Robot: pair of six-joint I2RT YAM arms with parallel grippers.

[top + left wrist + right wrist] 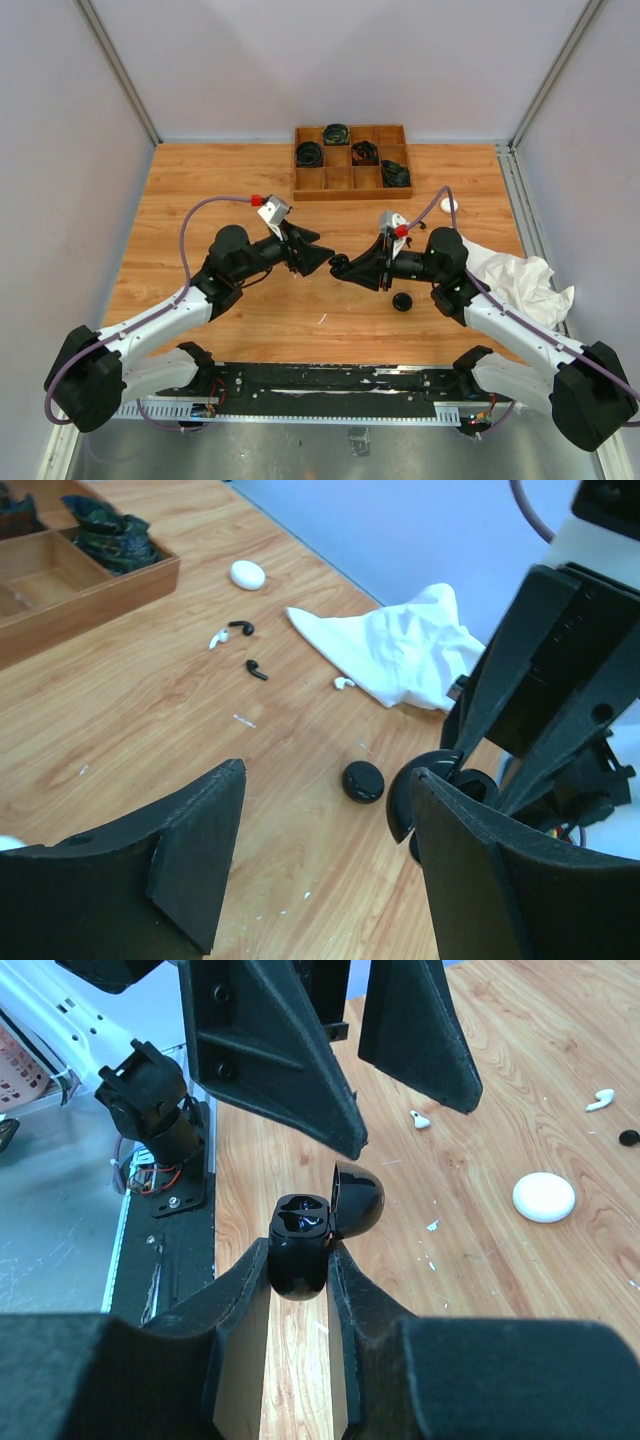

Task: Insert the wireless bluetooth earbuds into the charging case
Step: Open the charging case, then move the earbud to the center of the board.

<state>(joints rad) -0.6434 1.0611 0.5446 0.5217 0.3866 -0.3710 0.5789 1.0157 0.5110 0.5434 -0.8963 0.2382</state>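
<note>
My right gripper (300, 1260) is shut on a black charging case (300, 1240), held above the table with its lid (358, 1200) flipped open; what lies in its dark wells I cannot tell. The left gripper (328, 780) hangs open and empty just in front of that case (440, 780), its fingers (270, 1050) pointing at it. In the top view the two grippers (322, 258) (346, 268) nearly meet at mid-table. Loose earbuds lie on the wood, black (240, 627) (257, 669) and white (217, 638) (344, 682).
A shut black case (363, 781) rests on the table below the grippers. A white case (248, 575) lies to the far right. A crumpled white cloth (520, 280) covers the right side. A wooden compartment tray (352, 183) with coiled black cables stands at the back.
</note>
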